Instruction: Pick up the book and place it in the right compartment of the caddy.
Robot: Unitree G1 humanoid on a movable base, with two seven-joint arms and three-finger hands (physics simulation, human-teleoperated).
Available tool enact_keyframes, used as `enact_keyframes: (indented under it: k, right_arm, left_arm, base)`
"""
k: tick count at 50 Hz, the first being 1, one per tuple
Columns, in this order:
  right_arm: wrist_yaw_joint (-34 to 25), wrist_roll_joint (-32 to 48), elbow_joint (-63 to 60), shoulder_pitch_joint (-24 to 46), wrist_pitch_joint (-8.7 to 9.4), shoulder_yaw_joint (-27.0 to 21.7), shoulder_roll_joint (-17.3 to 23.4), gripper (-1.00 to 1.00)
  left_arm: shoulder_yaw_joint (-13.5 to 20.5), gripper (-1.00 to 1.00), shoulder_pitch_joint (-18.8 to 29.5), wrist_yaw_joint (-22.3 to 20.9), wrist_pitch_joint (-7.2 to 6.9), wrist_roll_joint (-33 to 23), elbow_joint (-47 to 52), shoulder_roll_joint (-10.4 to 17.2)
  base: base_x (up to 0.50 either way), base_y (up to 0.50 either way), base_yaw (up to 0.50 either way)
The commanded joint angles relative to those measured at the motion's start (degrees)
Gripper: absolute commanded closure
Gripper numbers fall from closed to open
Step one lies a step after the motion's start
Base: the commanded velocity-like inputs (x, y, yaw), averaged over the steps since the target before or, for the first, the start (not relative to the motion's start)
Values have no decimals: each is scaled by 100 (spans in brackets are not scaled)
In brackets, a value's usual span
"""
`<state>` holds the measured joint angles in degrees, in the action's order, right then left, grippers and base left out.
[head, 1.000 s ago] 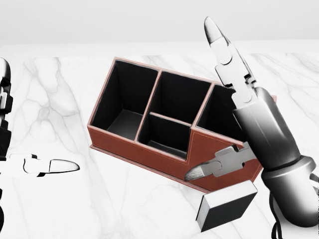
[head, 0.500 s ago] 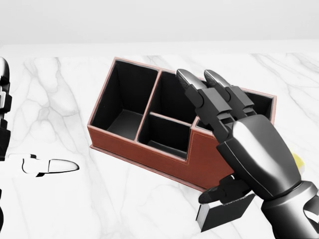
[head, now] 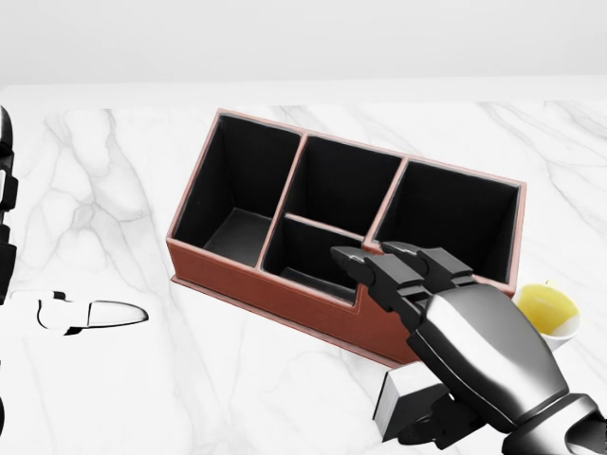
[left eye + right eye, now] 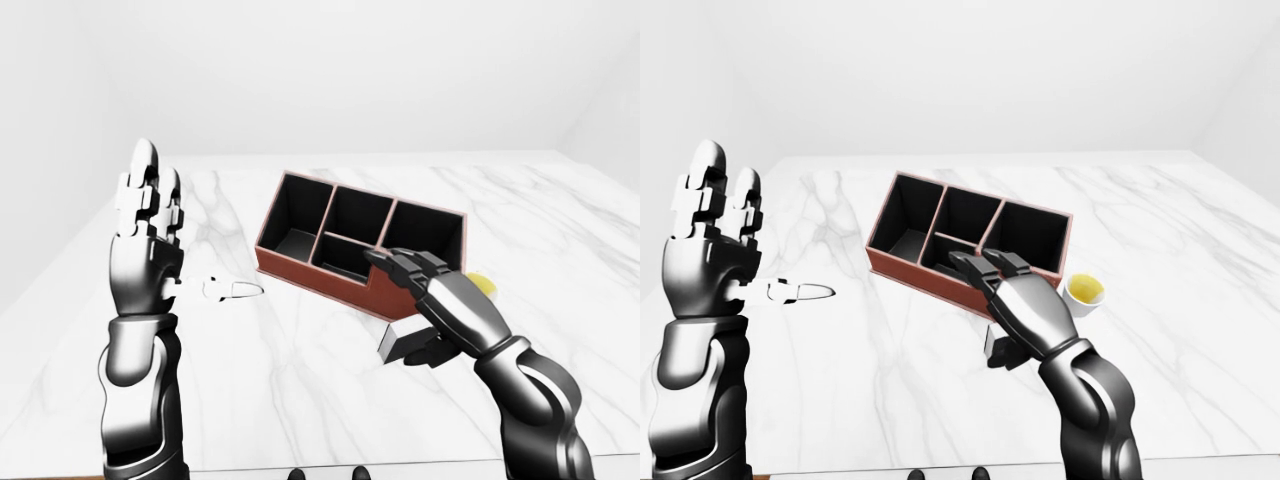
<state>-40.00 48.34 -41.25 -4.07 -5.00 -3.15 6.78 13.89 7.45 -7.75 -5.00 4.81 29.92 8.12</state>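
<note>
The book (image 3: 396, 396), a small block with a white side, lies on the marble table just below the caddy's right end. The caddy (image 3: 285, 296) is brown outside and black inside, with a tall left compartment, two middle ones and a right compartment (image 3: 455, 223), all empty. My right hand (image 3: 403, 327) lies over the book with its fingers bent in front of the caddy's lower wall. Its thumb (image 3: 427, 434) is beside the book's lower edge and does not close round it. My left hand (image 4: 150, 230) is raised and open at the left, thumb pointing right.
A small white cup with yellow contents (image 3: 548, 308) stands on the table just right of the caddy. The white marble table (image 4: 300, 400) stretches to the left and towards the bottom of the eye views.
My right hand has dropped from pointing upward to lying over the book. The yellow cup, hidden before, now shows. The left hand, caddy and book have not moved.
</note>
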Motion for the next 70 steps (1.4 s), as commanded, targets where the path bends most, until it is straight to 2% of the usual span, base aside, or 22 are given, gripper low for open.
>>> enact_keyframes:
  k: [1, 12, 15, 23, 48, 62, 70]
  right_arm:
    - [0, 380, 190, -268, 0, 109, -63, -65]
    - [0, 667, 455, -321, 0, 330, -77, -56]
    - [67, 725, 570, -352, 0, 352, -58, -44]
    - [289, 851, 873, -304, 0, 373, -23, -33]
    - [564, 1277, 1416, -67, 0, 523, 23, -30]
    - [591, 1385, 1604, -13, 0, 537, 75, -15]
    - [585, 1417, 1661, 17, 0, 486, 104, -15]
  left_arm:
    - [13, -100, 23, 27, 0, 33, 7, 13]
    - [17, -100, 29, 44, 0, 57, 18, 16]
    - [20, -100, 37, 58, 0, 55, 9, 18]
    - [29, -100, 51, 77, 0, 85, 14, 25]
    - [30, -100, 53, 91, 0, 64, -32, 37]
    - [30, -100, 57, 92, 0, 66, -42, 35]
    - [35, -100, 55, 95, 0, 77, -41, 34]
  base:
    - [0, 0, 0]
    - [0, 0, 0]
    - [0, 0, 0]
    - [0, 0, 0]
    - [0, 0, 0]
    - [0, 0, 0]
    - [0, 0, 0]
